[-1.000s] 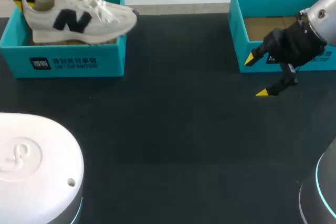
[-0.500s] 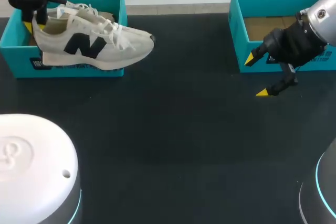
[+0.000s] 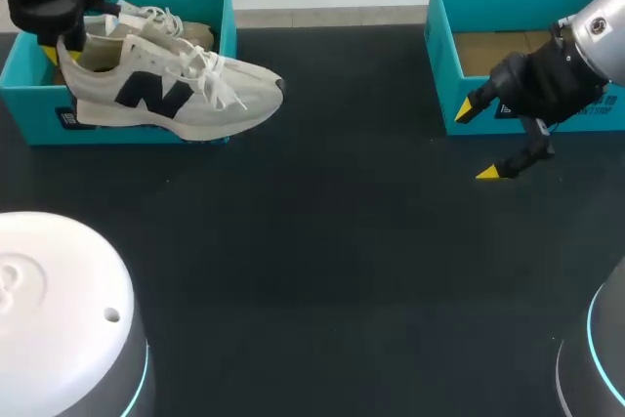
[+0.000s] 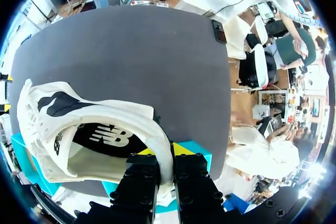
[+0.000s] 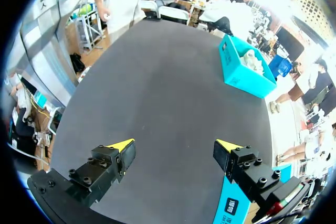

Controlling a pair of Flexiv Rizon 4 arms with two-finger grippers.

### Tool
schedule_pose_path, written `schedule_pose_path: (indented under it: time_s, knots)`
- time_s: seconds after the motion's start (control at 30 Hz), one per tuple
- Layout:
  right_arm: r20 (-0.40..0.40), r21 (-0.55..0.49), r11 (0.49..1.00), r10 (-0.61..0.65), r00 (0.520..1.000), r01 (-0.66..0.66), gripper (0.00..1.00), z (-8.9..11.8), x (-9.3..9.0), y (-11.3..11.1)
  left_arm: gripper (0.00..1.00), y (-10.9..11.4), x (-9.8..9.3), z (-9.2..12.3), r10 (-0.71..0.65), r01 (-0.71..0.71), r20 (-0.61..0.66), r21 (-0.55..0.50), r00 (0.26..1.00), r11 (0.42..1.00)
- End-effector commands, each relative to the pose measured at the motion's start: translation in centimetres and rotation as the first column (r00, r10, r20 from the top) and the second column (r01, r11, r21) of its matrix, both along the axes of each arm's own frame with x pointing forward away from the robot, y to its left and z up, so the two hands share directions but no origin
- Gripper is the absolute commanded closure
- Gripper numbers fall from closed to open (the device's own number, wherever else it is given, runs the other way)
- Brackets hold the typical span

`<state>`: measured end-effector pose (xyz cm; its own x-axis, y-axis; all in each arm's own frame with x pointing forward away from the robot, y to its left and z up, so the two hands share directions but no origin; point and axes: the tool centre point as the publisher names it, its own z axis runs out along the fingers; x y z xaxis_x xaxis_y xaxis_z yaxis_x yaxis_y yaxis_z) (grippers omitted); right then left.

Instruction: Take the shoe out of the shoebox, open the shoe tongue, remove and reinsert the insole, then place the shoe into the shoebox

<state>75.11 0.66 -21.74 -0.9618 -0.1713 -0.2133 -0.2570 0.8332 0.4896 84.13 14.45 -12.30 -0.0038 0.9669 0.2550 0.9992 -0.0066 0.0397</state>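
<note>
Since the left gripper [image 4: 165,151] pinches only its soft heel collar [image 4: 155,137], the light shoe [image 3: 176,95] may sag at the table's [image 3: 322,271] far-left corner; right gripper [image 3: 476,142] gapes, empty.

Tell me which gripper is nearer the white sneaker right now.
Left. The left gripper is shut on the white sneaker at its heel collar, by the left shoebox. The right gripper hangs open by the right shoebox, well across the table.

I see the shoe [image 3: 176,95] cream, with a black side mark and white laces [image 3: 210,85]. The left shoebox [image 3: 27,106] and right shoebox [image 3: 518,2] are teal, the right brown inside; the table [image 3: 322,241] is black.
</note>
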Motion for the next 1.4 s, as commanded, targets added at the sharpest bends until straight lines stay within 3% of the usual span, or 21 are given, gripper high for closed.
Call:
schedule_pose_path:
  time_s: [0.03, 0.13, 0.2, 0.63, 0.9, 1.4]
  knots:
    - [0.000, -0.002, 1.000, -0.001, 1.000, 0.001, 0.00, -0.1, 0.0, 0.0, 1.00, 0.2, -0.2, 0.1, -0.003, 0.003, 0.008, -0.003, 1.000, 1.000]
    - [0.000, -0.002, 1.000, -0.001, 1.000, 0.001, 0.00, -0.1, 0.0, 0.0, 1.00, 0.2, -0.2, 0.1, -0.003, 0.003, 0.008, -0.003, 1.000, 1.000]
    - [0.000, -0.002, 1.000, -0.001, 1.000, 0.001, 0.00, -0.1, 0.0, 0.0, 1.00, -0.7, -1.5, -0.4, 0.003, -0.003, 0.035, 0.014, 0.999, 1.000]
    - [0.000, -0.002, 1.000, -0.001, 1.000, 0.001, 0.00, -0.1, 0.0, 0.0, 1.00, -8.0, -6.8, -2.6, 0.125, -0.121, 0.077, -0.052, 0.989, 0.991]
    - [0.000, -0.002, 1.000, -0.001, 1.000, 0.001, 0.00, -0.1, 0.0, 0.0, 1.00, -13.4, -9.7, -4.6, 0.104, -0.101, 0.063, -0.051, 0.993, 0.994]
    - [0.000, -0.002, 1.000, -0.001, 1.000, 0.001, 0.00, -0.1, 0.0, 0.0, 1.00, -19.3, -11.6, -9.6, 0.156, -0.154, 0.014, -0.100, 0.988, 0.983]
